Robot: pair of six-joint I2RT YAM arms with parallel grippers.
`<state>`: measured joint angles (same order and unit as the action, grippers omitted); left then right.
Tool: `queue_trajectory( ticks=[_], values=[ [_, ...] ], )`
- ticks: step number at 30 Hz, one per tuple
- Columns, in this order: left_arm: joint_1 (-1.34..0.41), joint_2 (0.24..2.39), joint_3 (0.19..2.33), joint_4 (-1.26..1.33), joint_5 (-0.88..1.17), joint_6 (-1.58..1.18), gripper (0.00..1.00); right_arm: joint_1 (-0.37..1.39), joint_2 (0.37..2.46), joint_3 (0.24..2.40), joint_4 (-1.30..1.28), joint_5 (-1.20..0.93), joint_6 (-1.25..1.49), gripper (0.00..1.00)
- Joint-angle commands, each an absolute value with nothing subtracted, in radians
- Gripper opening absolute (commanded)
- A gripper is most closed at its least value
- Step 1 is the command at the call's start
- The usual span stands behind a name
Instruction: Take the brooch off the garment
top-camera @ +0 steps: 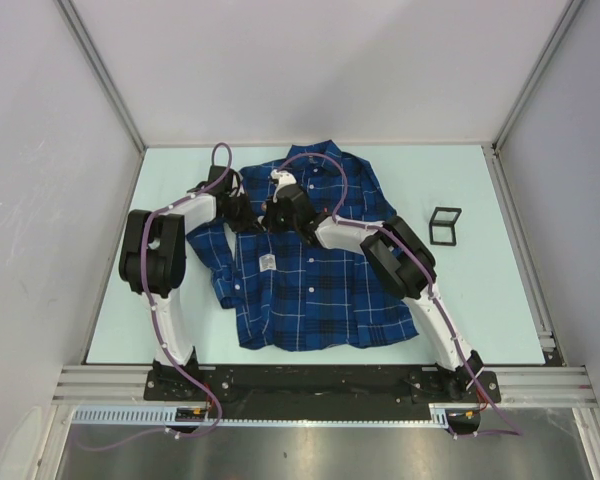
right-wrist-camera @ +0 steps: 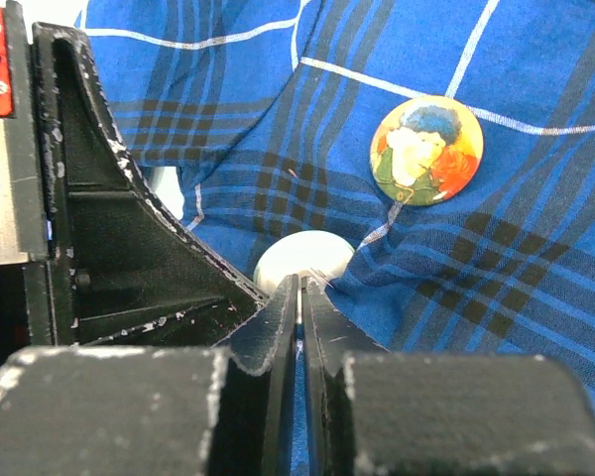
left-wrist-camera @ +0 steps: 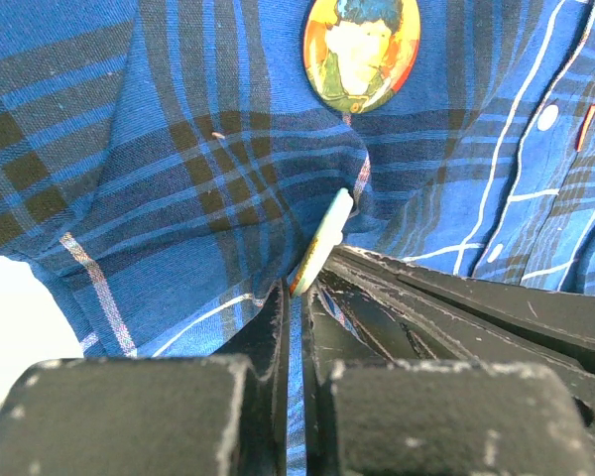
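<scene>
The dark blue plaid garment (top-camera: 310,290) lies flat on the table, collar at the far side. Both grippers meet on its upper chest. A brooch (left-wrist-camera: 322,243) stands on edge there, its pale back (right-wrist-camera: 302,260) facing the right wrist camera. My left gripper (top-camera: 250,220) (left-wrist-camera: 296,288) is shut with this brooch's lower rim in its tips. My right gripper (top-camera: 277,215) (right-wrist-camera: 299,281) is shut at the pin on the back of the brooch. A second round brooch with a painted portrait (left-wrist-camera: 362,50) (right-wrist-camera: 426,149) stays pinned flat nearby.
A small black square frame (top-camera: 444,225) stands on the table right of the shirt. A small white tag (top-camera: 267,262) sits on the shirt front. White buttons (left-wrist-camera: 547,117) run along the placket. Grey walls enclose the pale green table (top-camera: 480,320).
</scene>
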<state>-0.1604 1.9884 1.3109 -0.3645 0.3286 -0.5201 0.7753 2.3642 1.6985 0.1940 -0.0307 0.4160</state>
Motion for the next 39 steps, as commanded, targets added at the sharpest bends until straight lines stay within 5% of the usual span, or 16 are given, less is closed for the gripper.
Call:
queue_trajectory(
  ticks=[1, 7, 11, 14, 39],
  values=[
    [-0.156, 1.988, 1.318, -0.365, 0.337, -0.523, 0.00, 0.772, 2.349, 1.707, 0.232, -0.021, 0.379, 0.10],
    [-0.158, 1.999, 1.336, -0.394, 0.325, -0.522, 0.00, 0.756, 2.325, 1.733, 0.187, -0.044, 0.341, 0.22],
    [-0.158, 1.997, 1.338, -0.397, 0.318, -0.517, 0.00, 0.735, 2.347, 1.741, 0.186, -0.048, 0.344, 0.16],
    [-0.158, 1.996, 1.339, -0.399, 0.316, -0.517, 0.00, 0.730, 2.344, 1.726, 0.199, -0.060, 0.348, 0.00],
    [-0.158, 1.977, 1.342, -0.391, 0.327, -0.492, 0.00, 0.781, 2.441, 1.822, 0.115, -0.061, 0.353, 0.00]
  ],
)
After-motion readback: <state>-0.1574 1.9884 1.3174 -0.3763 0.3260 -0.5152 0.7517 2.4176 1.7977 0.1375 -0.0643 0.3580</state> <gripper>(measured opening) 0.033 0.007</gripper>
